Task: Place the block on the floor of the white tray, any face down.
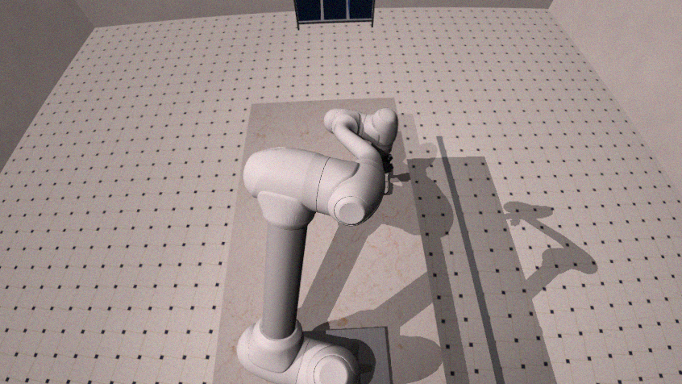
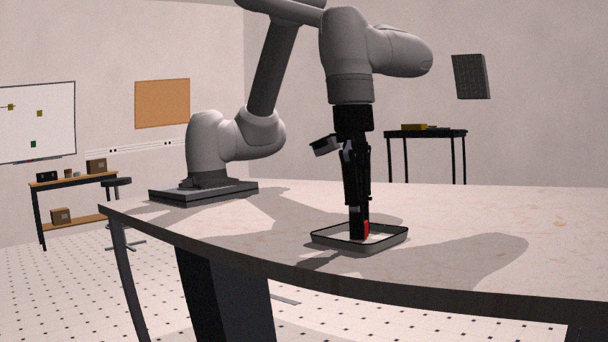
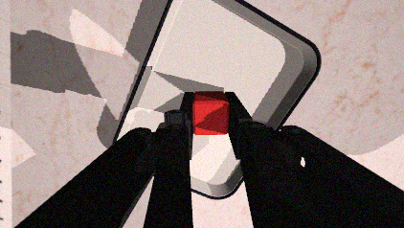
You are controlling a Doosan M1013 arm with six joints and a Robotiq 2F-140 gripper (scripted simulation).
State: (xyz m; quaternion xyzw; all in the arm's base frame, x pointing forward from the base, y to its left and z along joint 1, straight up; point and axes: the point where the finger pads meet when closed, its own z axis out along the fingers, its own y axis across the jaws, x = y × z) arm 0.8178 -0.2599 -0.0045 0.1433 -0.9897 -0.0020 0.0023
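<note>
The red block point(image 3: 210, 113) sits between the two black fingers of my gripper point(image 3: 209, 106), which is shut on it. In the exterior view the gripper point(image 2: 358, 231) points straight down inside the white tray point(image 2: 358, 241), and the red block point(image 2: 365, 229) is at or just above the tray floor; I cannot tell whether it touches. In the wrist view the white tray point(image 3: 215, 89) with its dark rim fills the area below the block. In the overhead view the arm hides the tray and block; only the black gripper body point(image 1: 387, 164) shows.
The tray stands near the table's front edge in the side view. The arm's base plate point(image 2: 203, 193) sits at the far left of the table. A black side table point(image 2: 425, 144) stands behind, off the table.
</note>
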